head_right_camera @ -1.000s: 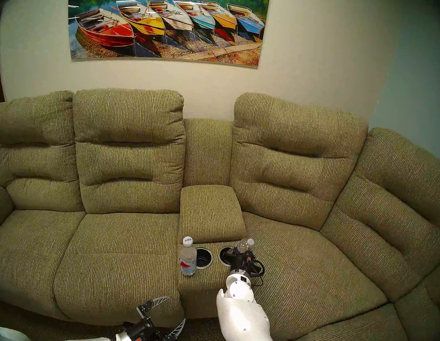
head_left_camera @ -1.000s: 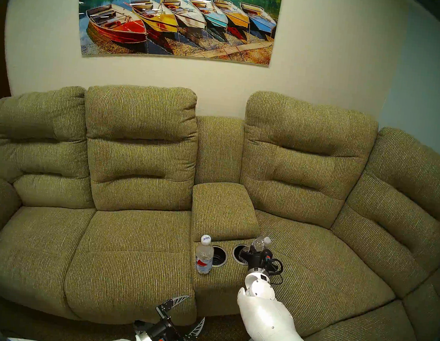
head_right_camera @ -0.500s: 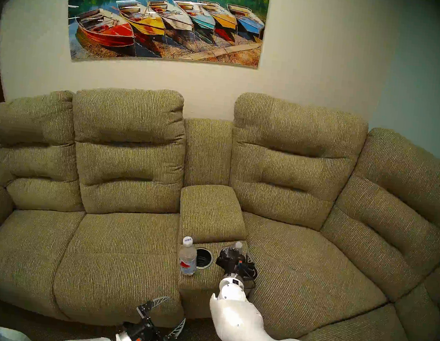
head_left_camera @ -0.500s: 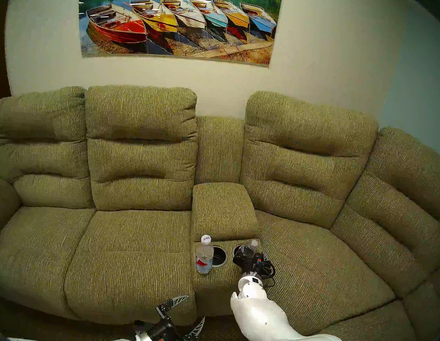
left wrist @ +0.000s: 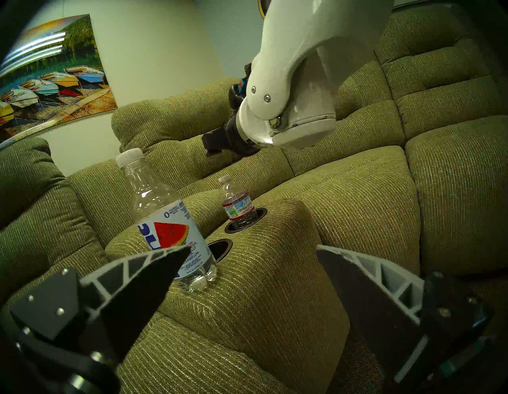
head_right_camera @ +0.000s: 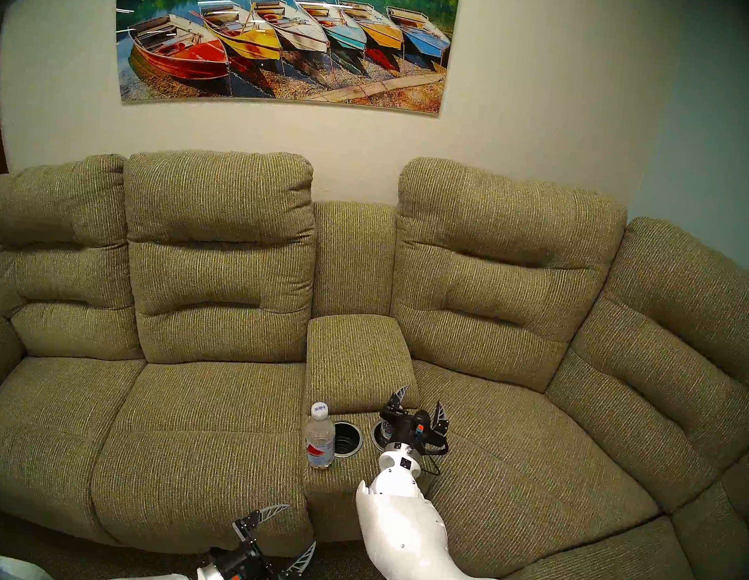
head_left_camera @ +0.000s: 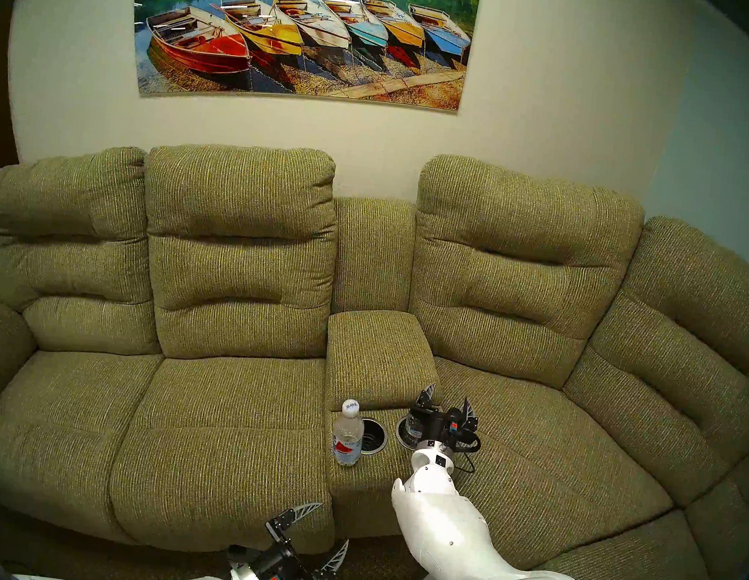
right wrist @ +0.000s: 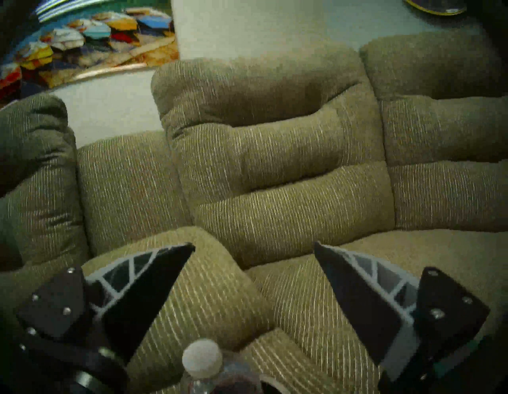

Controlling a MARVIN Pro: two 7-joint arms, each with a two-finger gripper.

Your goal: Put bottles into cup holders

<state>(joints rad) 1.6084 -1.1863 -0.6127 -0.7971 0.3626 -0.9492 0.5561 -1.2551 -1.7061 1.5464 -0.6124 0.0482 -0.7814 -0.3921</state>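
Now small bottle (left wrist: 237,205) upright in right cup holder (left wrist: 261,212); left cup holder (left wrist: 221,245) empty.

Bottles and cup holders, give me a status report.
Right gripper open, above the small bottle seated in the right cup holder. Left gripper open, empty. Watermelon-label bottle upright beside the empty left cup holder. Nothing blocking.

The right wrist hides most of the small bottle (head_left_camera: 413,427) in the head views; its body is cut off at 6 o'clock in the blurred right wrist view.
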